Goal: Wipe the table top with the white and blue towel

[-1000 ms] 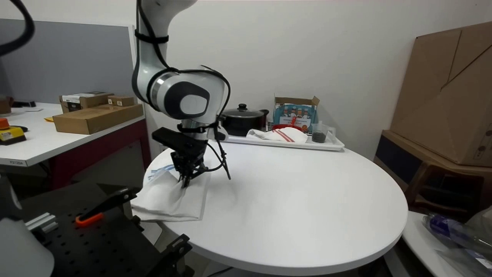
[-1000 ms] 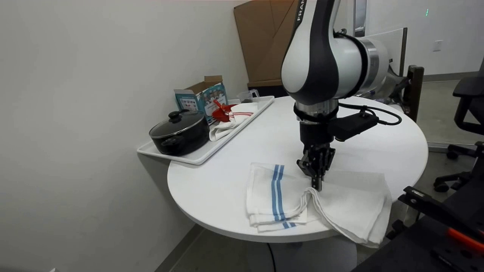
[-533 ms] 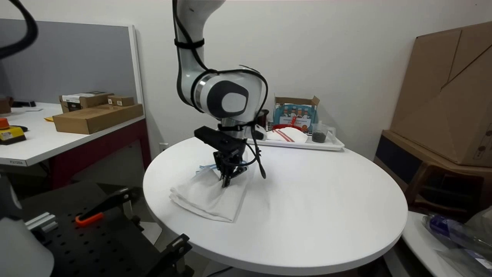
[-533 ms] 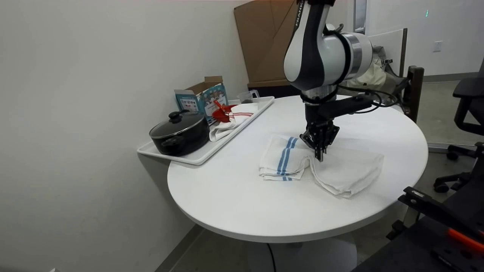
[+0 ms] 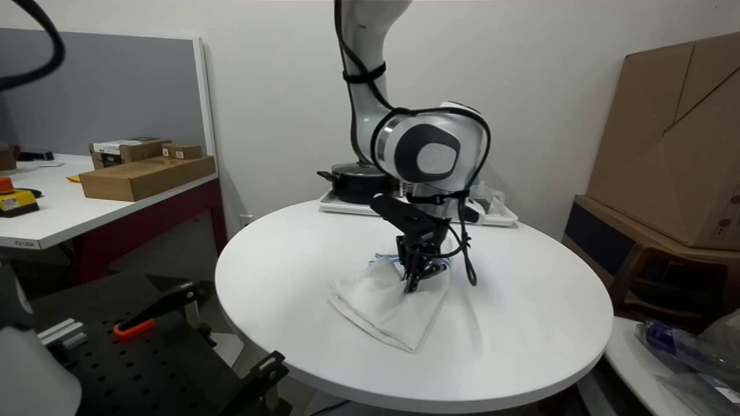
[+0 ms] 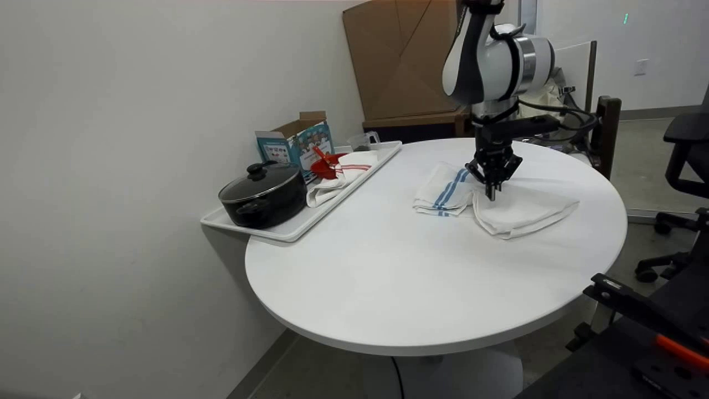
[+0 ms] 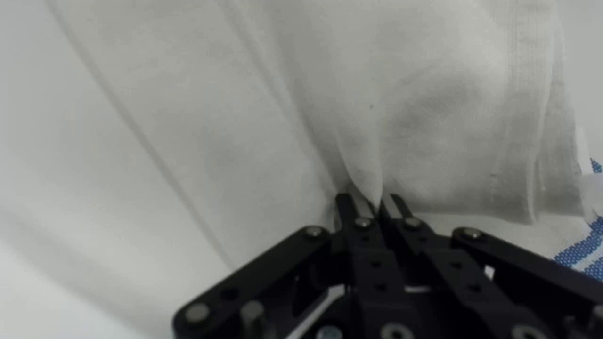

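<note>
The gripper [image 7: 372, 202] pointed down over the round table [image 6: 399, 288], its jaws pinching a raised fold of the towel [image 5: 378, 312]; in the wrist view that fold ran between the 2 fingertips [image 7: 346, 207], at the lower middle of the frame. The towel lay on the table, in the lower middle of the frame in an exterior view, mostly flat apart from the pinch. The grip sat between the blue stripes [image 6: 443, 198] and the plain half, probably so that fabric could reach out on both sides and rub a broad patch. It was held low, I judge, so the towel would press on the surface rather than dangle.

Left of centre in the frame of an exterior view, a white tray [image 6: 293, 230] stood along the wall [image 6: 111, 166], bearing a black pot [image 6: 263, 205], a box [image 6: 311, 143] and a cloth with red stripes [image 6: 349, 166], likely tucked there to leave room for wiping. The job looked to be mid-wipe; how much had been covered could not be told. A hard sideways pull might bunch the towel or slip it loose.
</note>
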Available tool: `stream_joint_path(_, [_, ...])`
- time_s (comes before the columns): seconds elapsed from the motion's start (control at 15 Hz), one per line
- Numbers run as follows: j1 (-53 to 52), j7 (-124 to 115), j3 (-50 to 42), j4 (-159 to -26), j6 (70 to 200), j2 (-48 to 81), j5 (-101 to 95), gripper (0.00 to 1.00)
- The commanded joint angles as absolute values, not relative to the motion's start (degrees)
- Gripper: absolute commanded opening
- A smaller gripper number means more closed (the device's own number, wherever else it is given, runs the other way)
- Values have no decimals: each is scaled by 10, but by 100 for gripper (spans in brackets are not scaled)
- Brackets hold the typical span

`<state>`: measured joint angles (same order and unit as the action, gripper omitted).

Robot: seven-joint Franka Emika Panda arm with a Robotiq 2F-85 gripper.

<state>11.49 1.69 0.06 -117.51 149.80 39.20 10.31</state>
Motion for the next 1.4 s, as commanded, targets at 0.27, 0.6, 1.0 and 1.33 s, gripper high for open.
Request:
stream_joint_path(0.27, [193,10,-41,-1003,1402,520,137,1])
stream_joint_path(0.6, [226,0,-58,-929,1344,557,155,1])
stream_joint_path(1.0, [251,-26,-78,-867,1300,587,165,1])
stream_joint_path(1.33, [246,-17,-68,-869,1278,582,163,1])
